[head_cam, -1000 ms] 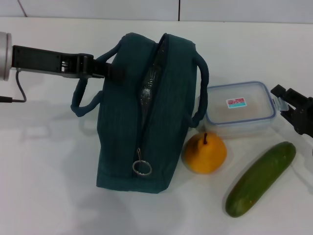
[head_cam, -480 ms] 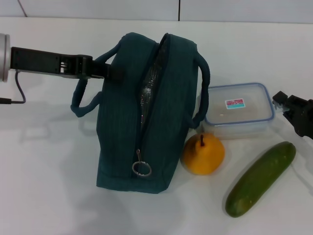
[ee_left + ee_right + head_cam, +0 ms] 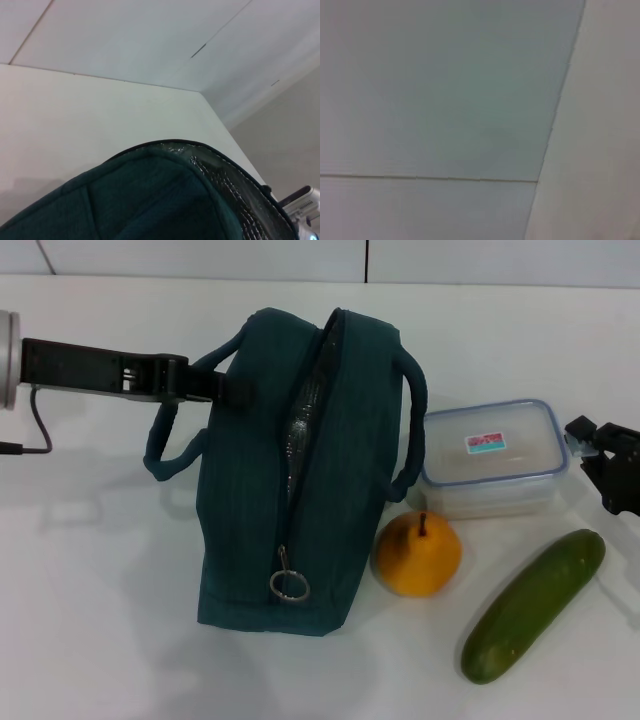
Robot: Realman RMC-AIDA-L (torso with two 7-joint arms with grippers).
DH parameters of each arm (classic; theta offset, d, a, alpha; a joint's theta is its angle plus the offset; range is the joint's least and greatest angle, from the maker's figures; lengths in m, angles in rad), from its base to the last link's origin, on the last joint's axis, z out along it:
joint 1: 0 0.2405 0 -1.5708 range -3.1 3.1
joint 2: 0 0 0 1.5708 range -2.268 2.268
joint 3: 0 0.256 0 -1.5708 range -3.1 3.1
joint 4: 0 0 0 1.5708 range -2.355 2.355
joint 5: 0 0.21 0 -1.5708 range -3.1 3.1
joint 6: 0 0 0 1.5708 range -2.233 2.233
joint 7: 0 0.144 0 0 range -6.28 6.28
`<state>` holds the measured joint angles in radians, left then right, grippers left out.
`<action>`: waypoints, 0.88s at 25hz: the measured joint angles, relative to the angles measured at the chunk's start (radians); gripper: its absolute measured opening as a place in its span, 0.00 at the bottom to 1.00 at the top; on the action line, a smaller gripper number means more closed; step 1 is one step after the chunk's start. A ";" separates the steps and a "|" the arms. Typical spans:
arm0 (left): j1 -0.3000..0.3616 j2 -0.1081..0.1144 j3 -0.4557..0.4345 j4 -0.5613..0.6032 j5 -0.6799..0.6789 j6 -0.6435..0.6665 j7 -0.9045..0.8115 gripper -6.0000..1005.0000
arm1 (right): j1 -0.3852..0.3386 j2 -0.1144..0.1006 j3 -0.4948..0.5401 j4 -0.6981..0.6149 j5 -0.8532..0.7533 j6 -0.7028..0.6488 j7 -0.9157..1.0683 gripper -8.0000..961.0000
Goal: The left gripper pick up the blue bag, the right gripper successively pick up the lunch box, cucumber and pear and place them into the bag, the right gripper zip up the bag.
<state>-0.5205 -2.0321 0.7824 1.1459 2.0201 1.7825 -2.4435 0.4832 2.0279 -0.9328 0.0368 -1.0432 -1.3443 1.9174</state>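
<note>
**Bag held by the cloth of its left side, food waiting along its right side**

The white table (image 3: 100, 620) is lying bare across its whole near-left part and along the far strip behind everything, so open room is sitting mostly on the robot's left and at the back. Its far edge is meeting a pale wall in the head view.

The blue bag (image 3: 300, 470) is standing near the middle, the biggest thing here, with its zipper gaping over the far half and silver lining showing in the slit; the metal ring pull (image 3: 290, 584) is hanging at the near end. In the left wrist view the bag's rounded end and foil rim fill the lower part of the picture.

The left gripper (image 3: 228, 388) is reaching in level from the left edge and is clenched on the cloth just past the bag's left loop handle, at the bag's far left shoulder.

The cucumber (image 3: 533, 605) is lying slantwise at the near right, well clear of the bag, its far tip near the right edge of the view.

The lunch box (image 3: 493, 458) is sitting just right of the bag's right handle, lid on, sticker upward. Its near side is close to the pear.

The right gripper (image 3: 600, 455) is showing at the right edge, just beside the lunch box's right end; whether its fingers are spread or closed cannot be told.

The pear (image 3: 418, 554) is standing stem up, right against the bag's right side and between the lunch box and the cucumber.
</note>
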 joint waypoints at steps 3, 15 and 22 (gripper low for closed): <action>0.001 -0.001 0.000 0.000 0.000 0.000 0.000 0.07 | 0.000 0.000 0.000 -0.001 0.000 -0.033 0.026 0.11; 0.010 -0.008 0.002 0.000 -0.023 0.009 0.002 0.07 | -0.002 0.000 0.000 -0.006 0.013 -0.058 0.270 0.11; 0.010 -0.018 0.003 0.000 -0.024 0.015 0.006 0.07 | 0.001 0.000 0.001 -0.006 0.078 -0.152 0.290 0.11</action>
<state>-0.5107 -2.0497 0.7854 1.1459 1.9963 1.7973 -2.4372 0.4839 2.0278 -0.9314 0.0304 -0.9656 -1.4964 2.2071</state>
